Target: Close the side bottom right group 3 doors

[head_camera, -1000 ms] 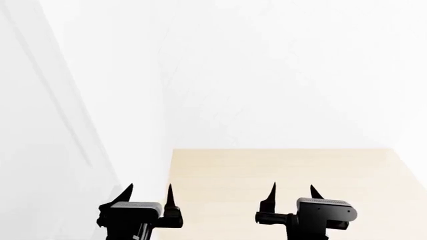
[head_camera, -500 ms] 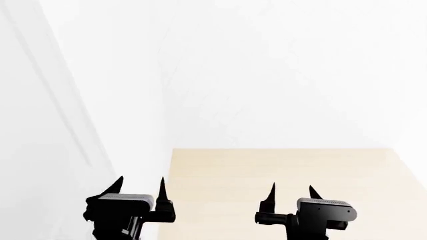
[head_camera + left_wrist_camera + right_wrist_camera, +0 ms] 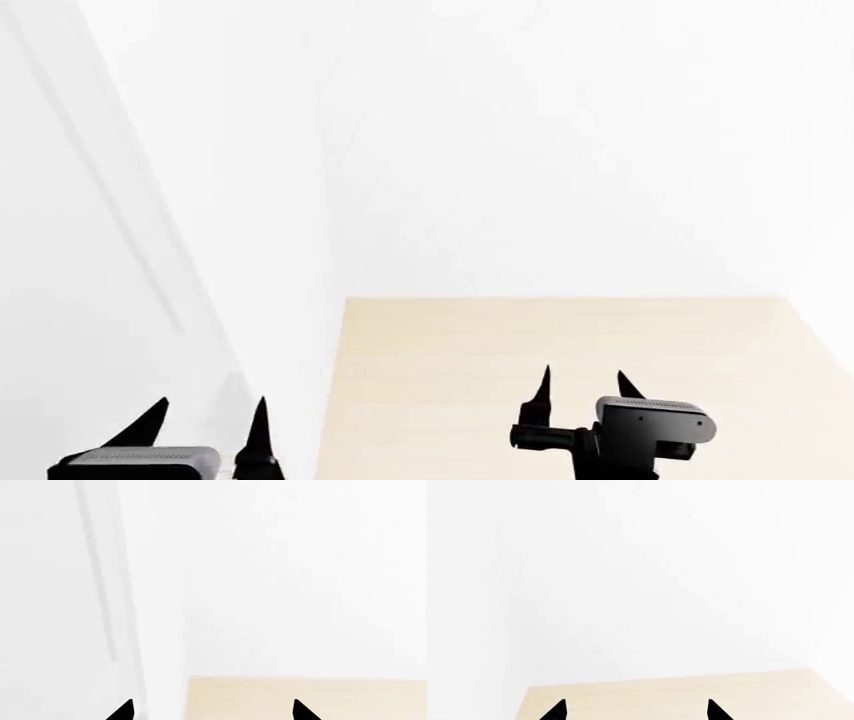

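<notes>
both grippers, left [image 3: 200, 425] and right [image 3: 582, 385], jaws apart, empty; no writing visible.

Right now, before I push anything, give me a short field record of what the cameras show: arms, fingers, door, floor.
left gripper: low at the head view's left edge, in front of the white panel, fingers apart, holding nothing
right gripper: over the floor, fingers apart, holding nothing
door panel: plain white with a recessed frame line, slanting along the left side; no handle in view
contact with door: cannot tell
back surface: plain white
floor: pale wood, bare where visible
</notes>
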`<state>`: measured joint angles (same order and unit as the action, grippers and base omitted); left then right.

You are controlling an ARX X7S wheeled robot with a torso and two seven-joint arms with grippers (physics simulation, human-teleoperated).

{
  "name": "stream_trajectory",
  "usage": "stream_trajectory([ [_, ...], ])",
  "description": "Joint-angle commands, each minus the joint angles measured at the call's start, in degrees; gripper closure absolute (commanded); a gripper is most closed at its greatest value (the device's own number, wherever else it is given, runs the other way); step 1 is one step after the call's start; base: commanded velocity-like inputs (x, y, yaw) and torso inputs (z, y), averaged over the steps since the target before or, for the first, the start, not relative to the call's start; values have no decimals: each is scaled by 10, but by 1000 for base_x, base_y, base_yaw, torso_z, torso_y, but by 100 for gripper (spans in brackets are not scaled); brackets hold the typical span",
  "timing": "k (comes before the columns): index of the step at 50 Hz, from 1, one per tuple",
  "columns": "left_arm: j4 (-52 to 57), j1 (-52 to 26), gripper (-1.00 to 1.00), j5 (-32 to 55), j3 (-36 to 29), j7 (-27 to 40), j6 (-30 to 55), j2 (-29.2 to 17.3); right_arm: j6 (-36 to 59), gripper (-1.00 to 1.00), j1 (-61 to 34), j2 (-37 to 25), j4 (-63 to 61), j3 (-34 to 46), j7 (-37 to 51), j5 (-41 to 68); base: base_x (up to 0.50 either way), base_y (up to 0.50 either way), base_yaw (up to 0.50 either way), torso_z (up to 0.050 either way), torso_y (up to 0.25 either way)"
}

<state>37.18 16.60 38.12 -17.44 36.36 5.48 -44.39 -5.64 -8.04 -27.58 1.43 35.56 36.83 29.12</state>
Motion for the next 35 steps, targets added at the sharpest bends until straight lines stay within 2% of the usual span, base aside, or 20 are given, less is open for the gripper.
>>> stream_trajectory([
  [1,62,153,-100,24,69,30,-52,-70,-1,-100,-1,1,2,2,-2,-1,0,0,0,0,0],
  [5,75,211,-100,22,93,33,-78,-91,0,-100,-2,2,7,3,-2,-3,0,0,0,0,0],
  [10,82,258,-100,50,163,55,-112,-115,-1,-100,-2,3,7,3,-1,-5,0,0,0,0,0],
  [14,77,281,-100,109,229,59,-140,-128,-2,-100,-2,2,8,3,-1,-6,0,0,0,0,0],
  [16,77,283,-100,127,269,50,-121,-113,-2,-100,-2,3,8,3,-1,-6,0,0,0,0,0],
  [20,105,283,-100,155,416,8,4,-37,-3,-100,-1,3,8,4,-1,-6,0,0,0,0,0],
  [23,119,280,-100,196,498,23,61,-16,-3,-100,-1,3,8,5,-2,-7,0,0,0,3,3],
  [27,124,271,-100,217,540,57,95,-12,-3,-100,-2,3,9,5,-2,-7,0,0,0,0,0],
  [35,112,244,-100,232,554,96,121,-17,-3,-100,-1,2,8,5,-2,-8,0,0,0,1,3],
])
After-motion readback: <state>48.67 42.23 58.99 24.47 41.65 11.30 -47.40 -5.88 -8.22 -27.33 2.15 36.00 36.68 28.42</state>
